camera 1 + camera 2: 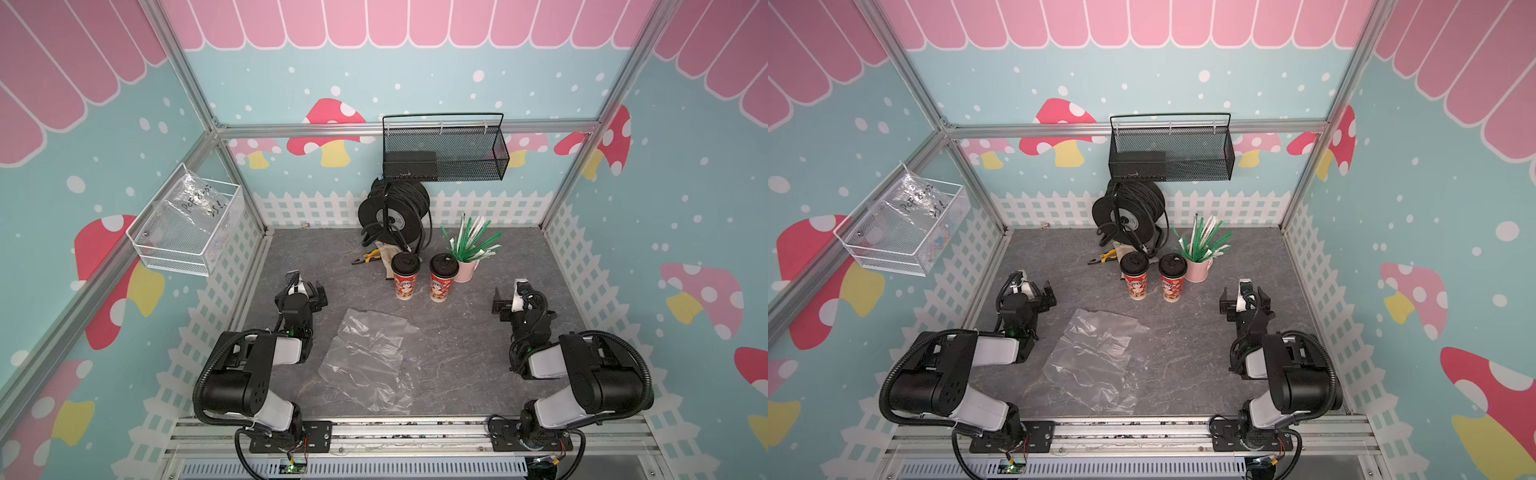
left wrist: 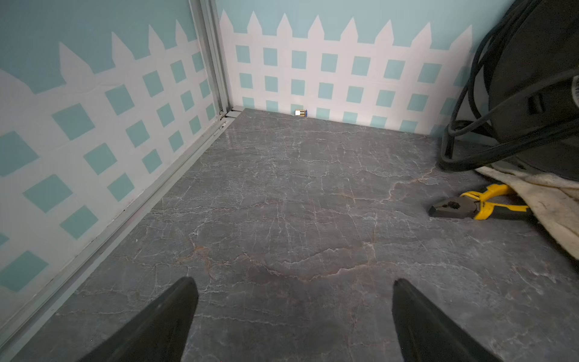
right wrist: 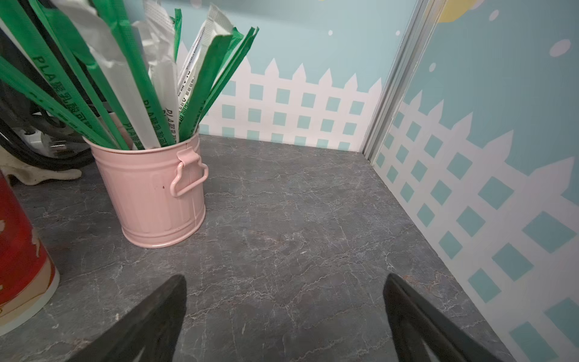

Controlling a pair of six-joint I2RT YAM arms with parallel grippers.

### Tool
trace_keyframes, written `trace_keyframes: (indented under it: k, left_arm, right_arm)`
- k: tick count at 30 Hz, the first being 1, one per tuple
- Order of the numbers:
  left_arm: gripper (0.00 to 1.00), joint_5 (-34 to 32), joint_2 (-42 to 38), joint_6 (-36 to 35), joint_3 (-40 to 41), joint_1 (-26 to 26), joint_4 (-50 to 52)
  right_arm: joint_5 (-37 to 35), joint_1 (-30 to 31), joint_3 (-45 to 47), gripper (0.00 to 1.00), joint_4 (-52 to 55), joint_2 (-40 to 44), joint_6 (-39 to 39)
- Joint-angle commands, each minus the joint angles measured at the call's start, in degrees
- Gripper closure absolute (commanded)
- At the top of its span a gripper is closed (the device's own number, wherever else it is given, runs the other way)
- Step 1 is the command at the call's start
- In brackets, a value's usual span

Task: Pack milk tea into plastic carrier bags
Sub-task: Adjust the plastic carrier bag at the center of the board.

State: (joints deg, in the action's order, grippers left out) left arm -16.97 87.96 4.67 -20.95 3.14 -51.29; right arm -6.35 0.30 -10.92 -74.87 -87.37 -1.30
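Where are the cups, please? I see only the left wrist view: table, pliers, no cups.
Observer: A cup and a second cup stand upright, side by side, before the reel.
Operator: And where is the bag?
Observer: The bag lies spread on the table, nearer the robot than the cups, apart from them.
Operator: Does the right gripper hold anything?
Observer: No. The right gripper is open, with nothing between its jaws.

Before the left gripper [image 2: 293, 279] the tabletop [image 2: 282, 188] lies open to the back wall [image 2: 313, 78], with pliers [image 2: 476, 205] and a cable reel [image 2: 532, 94] off to its right. Before the right gripper [image 3: 284, 275] it is open too, between the pink straw bucket [image 3: 156, 194] and a red cup [image 3: 18, 250] on its left and the side wall [image 3: 470, 188] on its right.
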Motion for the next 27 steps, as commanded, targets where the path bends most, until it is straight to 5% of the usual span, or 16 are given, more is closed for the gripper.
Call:
trace_keyframes:
  k: [1,24,27]
  left_arm:
    - [0.00,-0.54,0.28,-0.89,-1.03,0.19,-0.57]
    - [0.00,-0.83,0.17,-1.12,-0.98,0.21,-0.89]
    - [0.01,-7.22,-4.29,-3.62,-2.85,3.87,5.57]
  right_arm:
    - [0.99,-0.30,-0.50,0.00,-1.37,-0.24,1.06]
    - [0.99,-0.30,-0.40,0.00,-1.35,-0.10,1.12]
    - [0.04,-0.06,-1.17,0.00,1.69,1.96,1.14]
